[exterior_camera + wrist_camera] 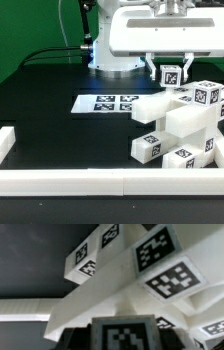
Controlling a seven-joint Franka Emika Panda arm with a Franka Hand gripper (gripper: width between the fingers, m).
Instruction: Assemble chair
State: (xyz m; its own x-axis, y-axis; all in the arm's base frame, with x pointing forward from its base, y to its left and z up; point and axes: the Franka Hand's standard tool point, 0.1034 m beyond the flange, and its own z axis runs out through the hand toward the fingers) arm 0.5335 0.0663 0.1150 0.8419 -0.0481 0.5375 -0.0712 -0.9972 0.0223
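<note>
A black tabletop is fenced by long white border rails along its near edge and one side. At the exterior view's right, a cluster of white blocky plastic chair pieces bearing black-and-white square tags sits stacked against the near rail, reaching to the picture's right edge. Just behind the cluster, toward the exterior view's left, a thin flat white marker board lies on the table, close to the pieces. The robot's white arm with its two-finger gripper hangs directly above the cluster, its fingers closed on either side of a small tagged white block, holding it. The wrist view is filled by tagged white chair pieces, very close. Open black surface stretches across the exterior view's left half, up to the rails.
</note>
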